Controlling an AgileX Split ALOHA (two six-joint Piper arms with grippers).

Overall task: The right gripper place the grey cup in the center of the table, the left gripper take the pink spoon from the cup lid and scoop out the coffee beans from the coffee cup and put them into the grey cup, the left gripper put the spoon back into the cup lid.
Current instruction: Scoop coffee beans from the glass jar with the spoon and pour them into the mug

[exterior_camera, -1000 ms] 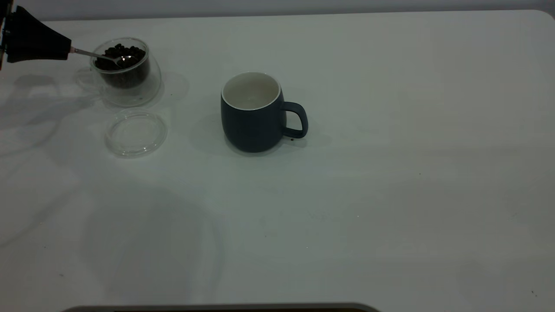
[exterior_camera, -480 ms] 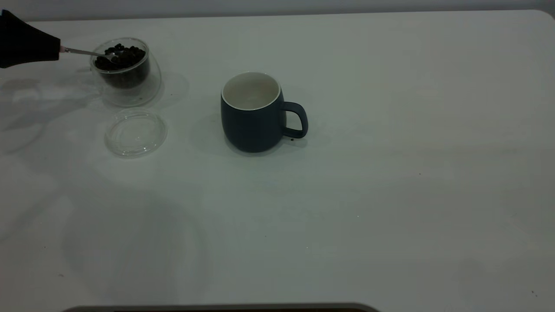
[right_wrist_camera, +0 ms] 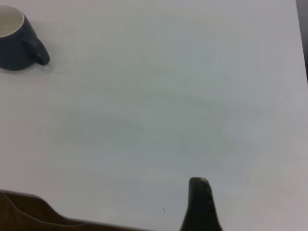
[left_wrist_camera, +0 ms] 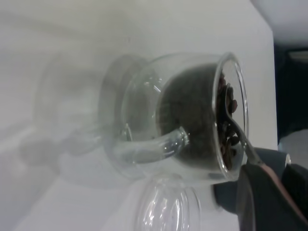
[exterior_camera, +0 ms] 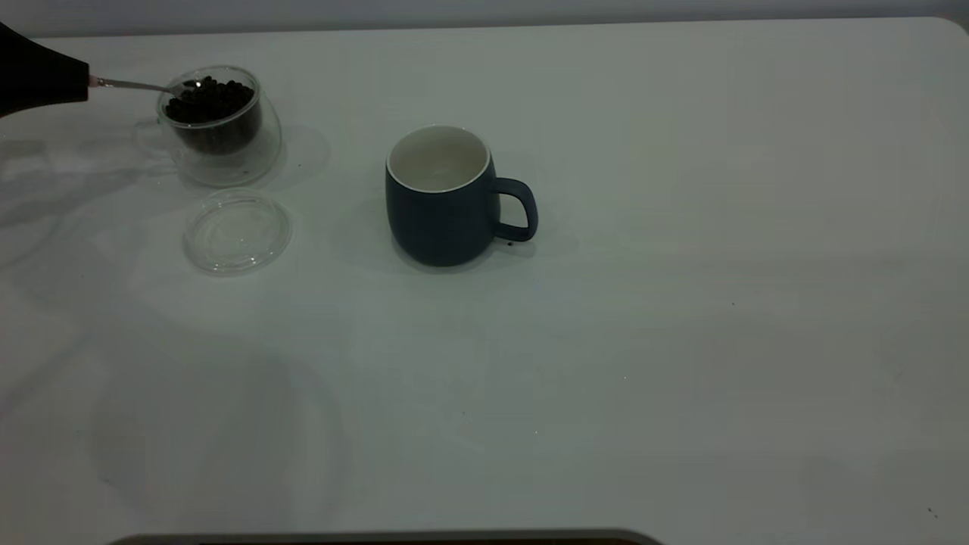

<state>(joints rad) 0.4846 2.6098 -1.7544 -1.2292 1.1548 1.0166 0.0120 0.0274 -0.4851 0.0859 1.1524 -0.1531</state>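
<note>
My left gripper sits at the table's far left, shut on the pink spoon. The spoon's metal bowl rests at the left rim of the clear coffee cup, on the heap of coffee beans. In the left wrist view the spoon runs from my left gripper to the beans in the coffee cup. The empty cup lid lies just in front of the coffee cup. The grey cup stands upright near the middle, handle to the right. My right gripper shows as a black tip far from the grey cup.
The white table stretches wide to the right and front of the grey cup. A small dark speck lies by the grey cup's handle. A rounded corner is at the back right, and a dark edge runs along the front.
My left gripper has drawn back to the left with the spoon. The spoon's bowl has slid from the middle of the beans to the coffee cup's left rim.
</note>
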